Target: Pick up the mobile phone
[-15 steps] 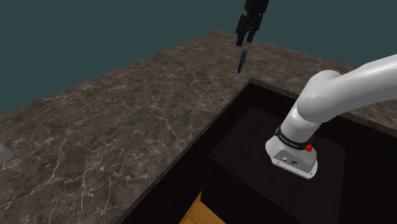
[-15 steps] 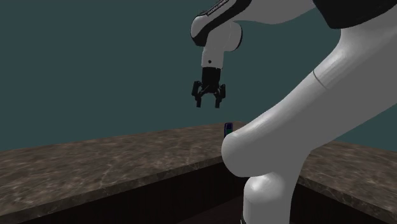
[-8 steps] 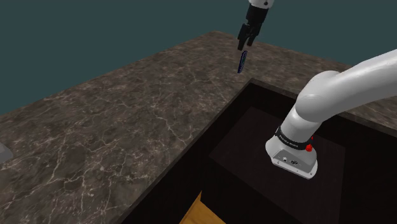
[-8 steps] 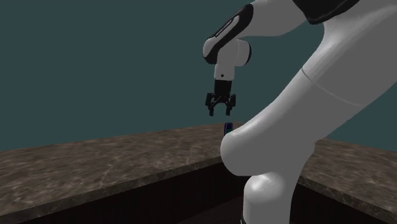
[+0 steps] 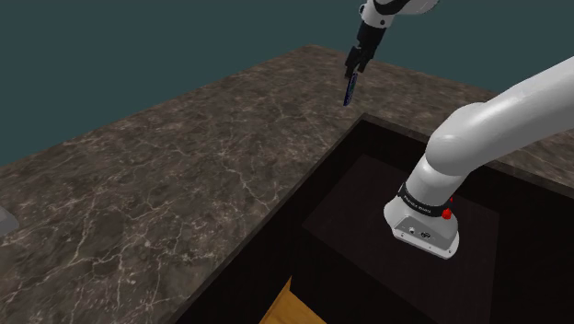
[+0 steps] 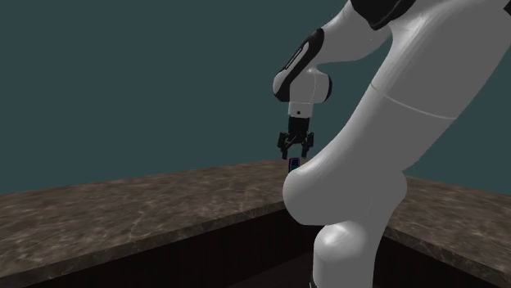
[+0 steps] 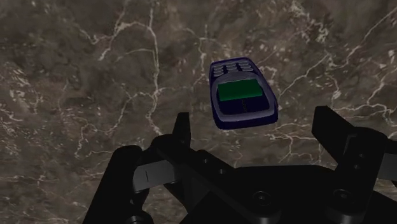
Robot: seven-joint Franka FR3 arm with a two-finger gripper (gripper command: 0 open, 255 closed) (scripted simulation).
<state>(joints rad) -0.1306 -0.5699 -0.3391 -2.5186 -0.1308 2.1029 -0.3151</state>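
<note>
My end effector (image 5: 352,66) sits in the upper middle of the shoulder view, pointing down, right above the mobile phone (image 5: 349,90). The phone shows as a thin dark blue sliver standing on end on the table (image 5: 184,175), near the table's far corner. The table top is dark brown marble with pale veins and runs from lower left to upper right. My white arm (image 5: 478,129) comes in from the right edge, with its base on the dark stand (image 5: 359,198) at lower right. A tan wood-coloured patch (image 5: 292,311) is at the bottom edge.

In the second exterior view, right of centre, the end effector (image 6: 294,151) hangs just over the phone (image 6: 294,164), which stands upright on the table (image 6: 123,209) against a teal backdrop. My big white arm link partly hides the phone's lower end.

In the wrist view the end effector (image 7: 253,119) is wide – the two black fingers stand well apart, holding nothing. The phone (image 7: 243,94) lies between them and a bit past the tips – blue body, green screen, keypad beyond the screen. Neither finger touches it. The marble table (image 7: 95,63) is behind it.
</note>
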